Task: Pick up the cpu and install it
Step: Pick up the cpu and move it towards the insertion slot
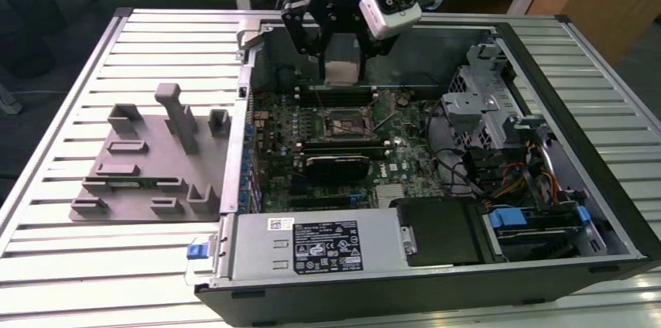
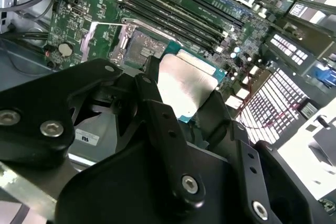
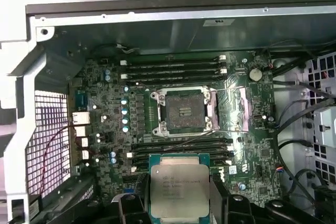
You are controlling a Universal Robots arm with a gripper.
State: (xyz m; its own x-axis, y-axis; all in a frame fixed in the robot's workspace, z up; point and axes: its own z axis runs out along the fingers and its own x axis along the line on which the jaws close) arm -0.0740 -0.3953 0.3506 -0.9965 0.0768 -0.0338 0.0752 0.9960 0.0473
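The cpu [image 3: 179, 186] is a flat square chip with a shiny silver top and a green rim. My gripper [image 3: 179, 205] is shut on it, one black finger on each side, as both wrist views show. In the second wrist view the cpu [image 2: 185, 83] hangs tilted between the fingers [image 2: 157, 109], above the motherboard. The open socket [image 3: 184, 110] with its metal frame lies on the board beyond the chip, apart from it. In the exterior view the gripper [image 1: 341, 71] hovers over the far part of the open computer case, above the socket [image 1: 342, 121].
Memory slots [image 3: 173, 67] run on both sides of the socket. A drive cage [image 1: 485, 107] with cables stands at the exterior view's right, a power supply [image 1: 309, 247] at the case's near side. A grey fixture block [image 1: 155, 159] sits on the slatted table [image 1: 62, 251].
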